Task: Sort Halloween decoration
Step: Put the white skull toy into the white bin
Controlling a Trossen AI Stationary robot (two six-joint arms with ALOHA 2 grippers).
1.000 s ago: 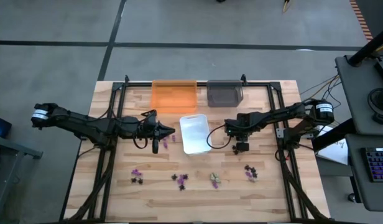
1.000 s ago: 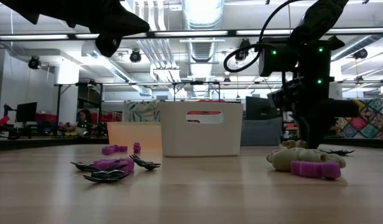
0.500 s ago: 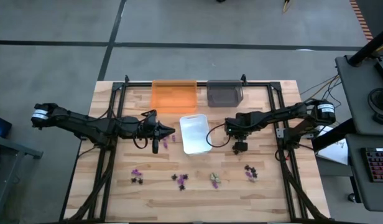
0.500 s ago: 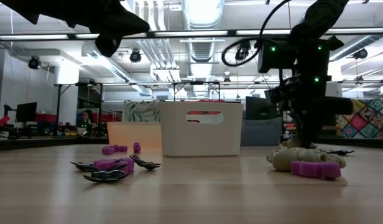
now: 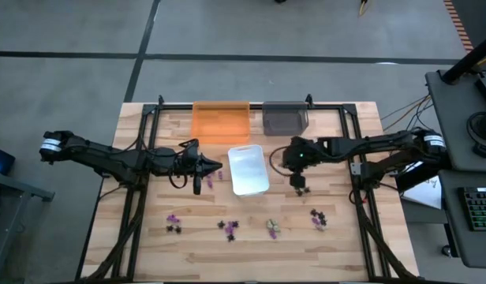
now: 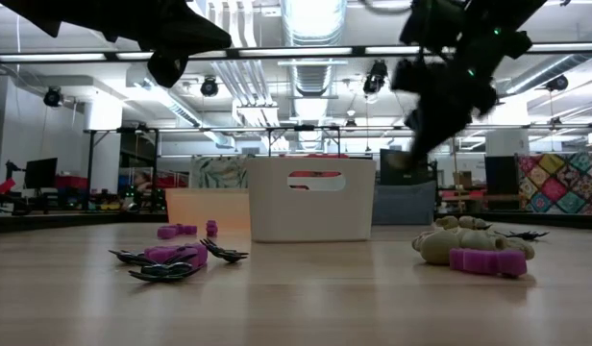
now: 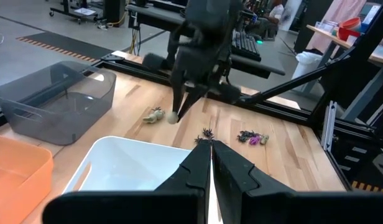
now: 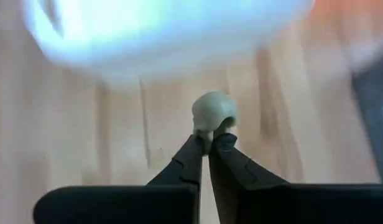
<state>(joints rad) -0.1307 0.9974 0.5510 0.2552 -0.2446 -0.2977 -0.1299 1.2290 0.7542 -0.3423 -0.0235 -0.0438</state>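
Since a second ago the right gripper (image 5: 299, 188) has swung from the counter's (image 5: 345, 244) right half toward the white tray (image 5: 248, 170); its jaws have closed on a pale beige skull (image 8: 214, 112), held just right of that tray. The left gripper (image 5: 197, 188) stays at the tray's left, jaws clenched, empty. Three trays: white, orange (image 5: 220, 122), grey (image 5: 285, 119). Along the counter's front edge lie four clusters of purple, black and beige pieces (image 5: 229, 229).
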